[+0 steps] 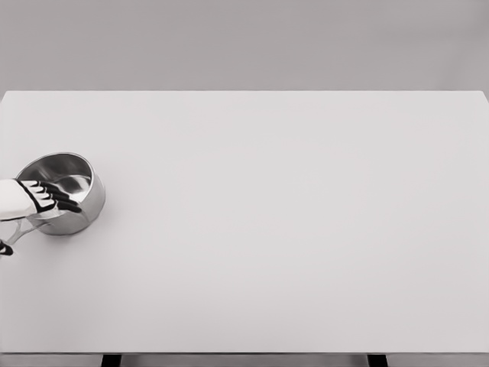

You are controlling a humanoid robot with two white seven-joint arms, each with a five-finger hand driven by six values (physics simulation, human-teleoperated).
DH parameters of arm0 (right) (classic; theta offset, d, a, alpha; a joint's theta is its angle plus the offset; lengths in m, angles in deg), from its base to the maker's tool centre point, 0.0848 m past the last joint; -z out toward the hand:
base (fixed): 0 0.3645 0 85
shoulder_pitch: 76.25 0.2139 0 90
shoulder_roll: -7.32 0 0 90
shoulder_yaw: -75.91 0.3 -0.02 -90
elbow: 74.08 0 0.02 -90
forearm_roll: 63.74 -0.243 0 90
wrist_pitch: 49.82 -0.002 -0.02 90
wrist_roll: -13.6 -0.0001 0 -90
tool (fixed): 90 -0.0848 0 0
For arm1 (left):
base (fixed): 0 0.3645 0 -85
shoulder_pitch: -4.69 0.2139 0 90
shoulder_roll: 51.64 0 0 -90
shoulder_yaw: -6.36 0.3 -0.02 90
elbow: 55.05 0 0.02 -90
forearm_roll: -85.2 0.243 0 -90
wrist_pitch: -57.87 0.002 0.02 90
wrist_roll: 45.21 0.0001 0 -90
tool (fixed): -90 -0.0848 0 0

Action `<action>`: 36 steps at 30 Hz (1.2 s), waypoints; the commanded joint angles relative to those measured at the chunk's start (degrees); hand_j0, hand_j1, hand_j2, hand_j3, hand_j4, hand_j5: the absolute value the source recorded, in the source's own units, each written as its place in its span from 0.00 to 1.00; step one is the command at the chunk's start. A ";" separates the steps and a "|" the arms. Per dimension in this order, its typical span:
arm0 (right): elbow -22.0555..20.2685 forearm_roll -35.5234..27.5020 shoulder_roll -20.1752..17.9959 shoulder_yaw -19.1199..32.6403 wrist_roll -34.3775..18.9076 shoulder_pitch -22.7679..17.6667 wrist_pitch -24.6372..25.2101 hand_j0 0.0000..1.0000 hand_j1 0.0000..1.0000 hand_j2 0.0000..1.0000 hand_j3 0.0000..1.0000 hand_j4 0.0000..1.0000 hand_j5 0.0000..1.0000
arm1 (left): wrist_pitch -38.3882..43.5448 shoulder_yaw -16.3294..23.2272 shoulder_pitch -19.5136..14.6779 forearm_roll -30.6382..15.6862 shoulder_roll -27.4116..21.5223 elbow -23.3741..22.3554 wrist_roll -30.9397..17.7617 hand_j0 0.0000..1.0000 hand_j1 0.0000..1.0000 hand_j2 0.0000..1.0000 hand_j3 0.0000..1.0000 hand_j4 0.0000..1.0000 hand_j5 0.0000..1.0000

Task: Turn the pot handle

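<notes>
Simulated test space, bare white table [290, 229], grey backdrop [244, 42]

My left robot hand [47, 197] sits over the pot [65, 191], fingers [65, 203] stretched flat across its near rim. Pot wall is directly below and ahead of the robot hand, so that's one obstacle. The handle [23, 227] runs back under the robot hand toward the picture's left edge, blocking a low pass there. To the right of the robot hand, the bench [290, 229] lies bare all the way across. Beyond the pot, same: open surface to the far edge.
</notes>
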 commanded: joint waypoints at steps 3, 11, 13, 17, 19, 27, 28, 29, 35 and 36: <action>0.01 -0.02 -0.01 -0.01 -0.02 0.00 0.00 1.00 1.00 1.00 1.00 1.00 1.00 | 0.12 -1.94 -0.09 -0.28 0.08 -3.91 0.01 1.00 1.00 1.00 1.00 1.00 1.00; 0.01 -0.02 -0.01 -0.01 -0.02 0.00 0.00 1.00 1.00 1.00 1.00 1.00 1.00 | 0.12 -2.73 -0.44 -0.37 0.17 -6.20 0.10 1.00 1.00 1.00 1.00 1.00 1.00; 0.01 -0.02 -0.01 -0.01 -0.02 0.00 0.00 1.00 1.00 1.00 1.00 1.00 1.00 | 0.12 -3.35 -0.61 -0.81 -0.01 -6.20 0.19 1.00 1.00 1.00 1.00 1.00 1.00; 0.01 -0.02 -0.01 -0.01 -0.02 0.00 -0.08 1.00 1.00 1.00 1.00 1.00 1.00 | 0.12 -5.46 -1.32 -1.07 -0.01 -6.20 0.54 1.00 1.00 1.00 1.00 1.00 1.00; 0.01 -0.02 -0.01 -0.01 -0.02 0.00 0.00 1.00 1.00 1.00 1.00 1.00 1.00 | 0.12 -5.54 -3.86 -1.07 -0.01 -7.95 0.54 1.00 1.00 1.00 1.00 1.00 1.00; 0.01 -0.02 -0.01 -0.01 -0.02 0.00 0.00 1.00 1.00 1.00 1.00 1.00 1.00 | 0.12 -4.93 -10.01 -5.63 2.45 -6.73 0.80 1.00 1.00 1.00 1.00 1.00 1.00; -0.08 -0.02 -0.01 -0.01 -0.02 0.00 -0.08 1.00 1.00 1.00 1.00 1.00 1.00 | 0.12 -4.93 -11.42 -6.17 2.72 -4.09 0.80 1.00 1.00 1.00 1.00 1.00 1.00; 0.01 -0.02 -0.01 -0.01 -0.02 0.00 0.00 1.00 1.00 1.00 1.00 1.00 1.00 | 0.12 -4.93 -11.51 -6.17 2.89 -2.68 0.80 1.00 1.00 1.00 1.00 1.00 1.00; 0.01 -0.02 -0.01 -0.01 -0.02 0.00 -0.08 1.00 1.00 1.00 1.00 1.00 1.00 | 0.12 -3.26 -11.51 -4.50 5.00 -7.68 0.54 1.00 1.00 1.00 1.00 1.00 1.00; 0.01 -0.02 -0.01 -0.01 -0.02 0.00 0.00 1.00 1.00 1.00 1.00 1.00 1.00 | 0.12 -3.26 -11.51 -4.50 4.91 -8.57 0.63 1.00 1.00 1.00 1.00 1.00 1.00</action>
